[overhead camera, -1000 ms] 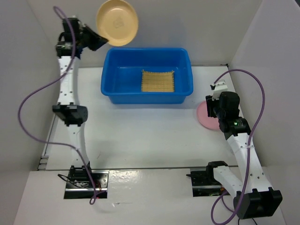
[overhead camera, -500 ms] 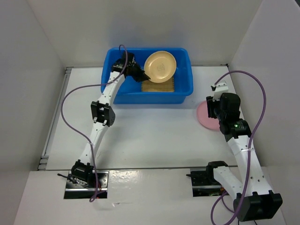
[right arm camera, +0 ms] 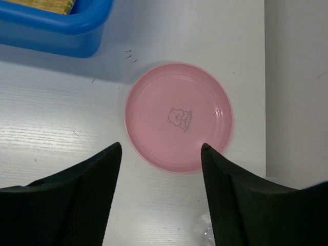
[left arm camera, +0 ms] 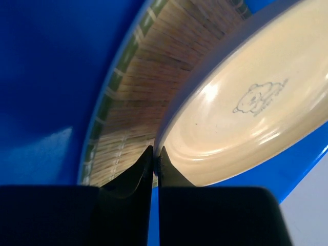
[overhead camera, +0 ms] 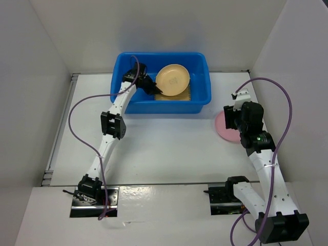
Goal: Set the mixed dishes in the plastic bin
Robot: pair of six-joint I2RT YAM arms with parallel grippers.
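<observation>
My left gripper (overhead camera: 155, 90) is shut on the rim of the yellow-tan plate (overhead camera: 172, 80) and holds it tilted inside the blue bin (overhead camera: 119, 100), just above the woven straw mat (overhead camera: 187, 95). In the left wrist view the plate (left arm camera: 246, 113) is pinched between the fingers (left arm camera: 136, 174) over the mat (left arm camera: 148, 87). My right gripper (right arm camera: 161, 151) is open above the pink plate (right arm camera: 178, 117), which lies flat on the table right of the bin (overhead camera: 221, 125). A bit of clear plastic, perhaps the cup (right arm camera: 209, 237), shows at the right wrist view's bottom edge.
The bin's near right corner (right arm camera: 77, 25) shows at the top left of the right wrist view. White walls close in the table on the left, back and right. The right wall (right arm camera: 297, 87) stands close to the pink plate.
My left arm swung the yellow-tan plate from high at the back left down into the bin and has lowered it further toward the mat. The right arm has barely moved.
</observation>
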